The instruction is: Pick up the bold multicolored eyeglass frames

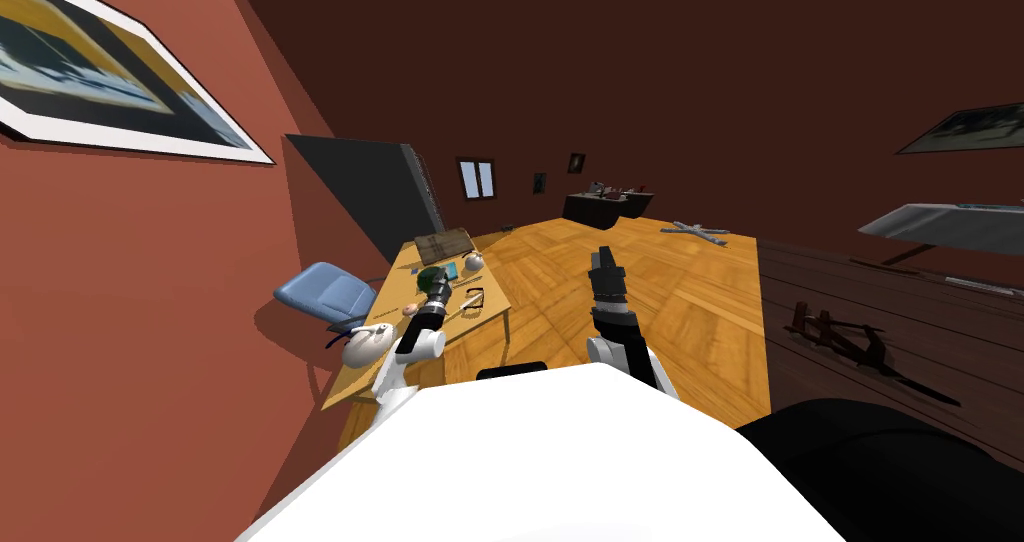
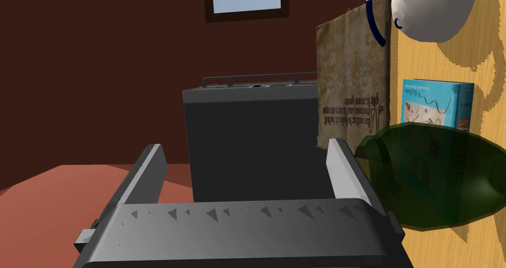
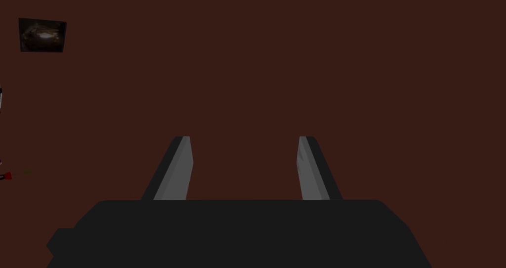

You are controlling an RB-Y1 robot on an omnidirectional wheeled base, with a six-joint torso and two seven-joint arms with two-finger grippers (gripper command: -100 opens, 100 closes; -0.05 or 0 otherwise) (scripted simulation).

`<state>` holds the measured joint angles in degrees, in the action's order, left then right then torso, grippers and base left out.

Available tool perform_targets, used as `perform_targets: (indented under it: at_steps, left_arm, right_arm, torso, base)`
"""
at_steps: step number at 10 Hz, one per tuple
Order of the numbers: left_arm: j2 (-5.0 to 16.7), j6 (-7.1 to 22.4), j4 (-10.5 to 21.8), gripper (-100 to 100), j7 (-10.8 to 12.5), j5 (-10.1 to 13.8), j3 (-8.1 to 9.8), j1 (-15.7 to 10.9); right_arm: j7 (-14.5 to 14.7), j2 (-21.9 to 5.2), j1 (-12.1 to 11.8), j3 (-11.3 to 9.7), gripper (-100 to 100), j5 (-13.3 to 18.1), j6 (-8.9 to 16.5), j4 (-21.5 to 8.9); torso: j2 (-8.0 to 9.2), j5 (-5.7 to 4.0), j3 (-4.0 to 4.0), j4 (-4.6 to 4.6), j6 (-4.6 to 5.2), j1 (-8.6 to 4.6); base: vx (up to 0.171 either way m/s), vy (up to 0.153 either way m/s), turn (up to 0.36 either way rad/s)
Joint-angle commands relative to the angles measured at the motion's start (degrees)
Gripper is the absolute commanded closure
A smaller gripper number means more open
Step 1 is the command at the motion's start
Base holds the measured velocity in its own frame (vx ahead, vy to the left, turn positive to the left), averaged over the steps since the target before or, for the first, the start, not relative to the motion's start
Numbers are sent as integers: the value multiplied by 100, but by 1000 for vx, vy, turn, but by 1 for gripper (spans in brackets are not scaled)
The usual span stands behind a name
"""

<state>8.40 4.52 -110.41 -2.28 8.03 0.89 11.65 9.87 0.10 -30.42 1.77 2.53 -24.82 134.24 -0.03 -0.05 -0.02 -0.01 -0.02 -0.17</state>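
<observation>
**Head view.** The small dark-rimmed eyeglass frames point(image 1: 474, 299), colours too small to tell, lie on the light wooden table point(image 1: 404, 278) at 3 o'clock from your left gripper point(image 2: 247, 149), near the table's edge. Left and right gripper point(image 1: 603, 258) stand spread and empty. Expect light, thin, brittle frames, so pinch the bridge gently. The translucent dark green bottle point(image 2: 435, 181) crowds the left fingers. Open floor lies beyond the edge.

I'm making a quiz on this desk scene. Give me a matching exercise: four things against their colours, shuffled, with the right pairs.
Things:
1. bottle
2. teapot
3. chair
4. page

Colours:
a. white
b. blue
c. dark green
d. tan, with lettering

Pairs: 1-c, 2-a, 3-b, 4-d
</observation>
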Motion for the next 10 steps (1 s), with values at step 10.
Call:
perform_targets:
  at_steps: [10]
  left_arm:
    - [69, 1559, 1070, -100, 203, 253, 116, -738]
  right_arm:
    - [0, 0, 0, 0, 0, 0, 0, 0]
  torso:
    - [-4, 0, -2, -1, 0, 1]
  base:
    - [19, -48, -20]
